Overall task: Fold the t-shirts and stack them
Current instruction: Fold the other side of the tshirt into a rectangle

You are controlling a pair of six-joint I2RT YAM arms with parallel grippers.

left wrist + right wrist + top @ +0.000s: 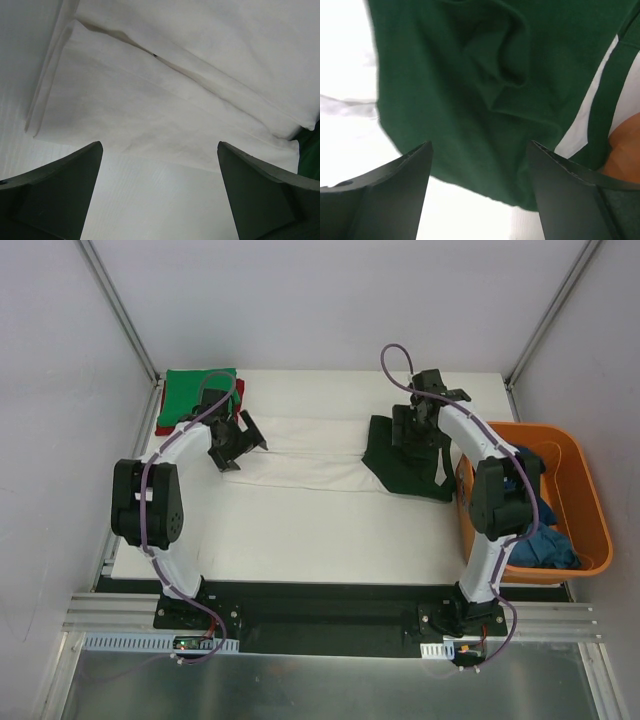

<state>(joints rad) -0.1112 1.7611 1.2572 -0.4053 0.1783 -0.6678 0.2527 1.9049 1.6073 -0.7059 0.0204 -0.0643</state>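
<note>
A white t-shirt (310,460) with dark green sleeves (405,465) lies folded lengthwise across the back of the table. My left gripper (240,445) is open and empty at the shirt's left end; its wrist view shows white cloth (165,100) just ahead of the fingers (55,190). My right gripper (415,435) is open and empty over the dark green sleeve (470,90) at the right end. A folded bright green t-shirt (195,390) lies on a red one (238,392) at the back left corner. A blue t-shirt (545,545) lies in the tub.
An orange plastic tub (575,485) stands at the table's right edge, next to my right arm. Grey walls close in the back and sides. The orange tub also shows at the right edge of the right wrist view (625,140).
</note>
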